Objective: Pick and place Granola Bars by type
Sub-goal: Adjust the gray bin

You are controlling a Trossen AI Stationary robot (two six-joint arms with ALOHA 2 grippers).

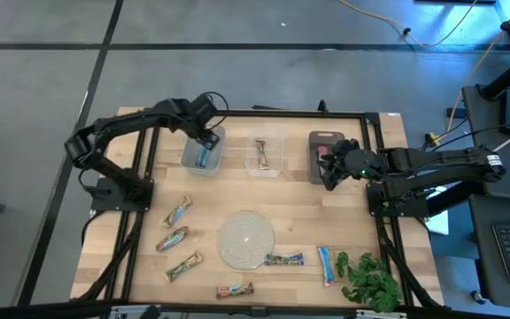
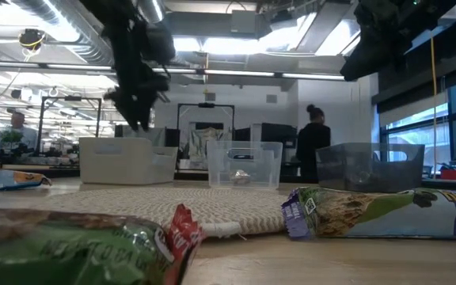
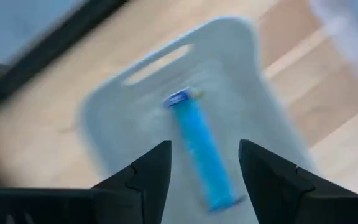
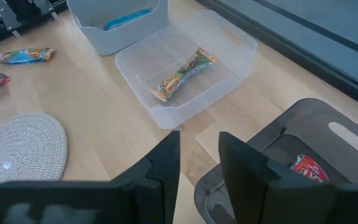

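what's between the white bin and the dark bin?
In the high view, a clear bin sits between the white bin and the dark bin, holding one tan-green granola bar. The right wrist view confirms it.

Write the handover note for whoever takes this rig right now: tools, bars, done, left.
Left tool: open, empty, over the pale bin; a blue bar lies inside.
Right tool: open, empty, at the dark bin, which holds a red bar.
Clear bin: one tan-green bar.
Done: three bars binned, one per bin.
Left: six bars on the table around the woven mat, including a blue bar beside the plant sprig.
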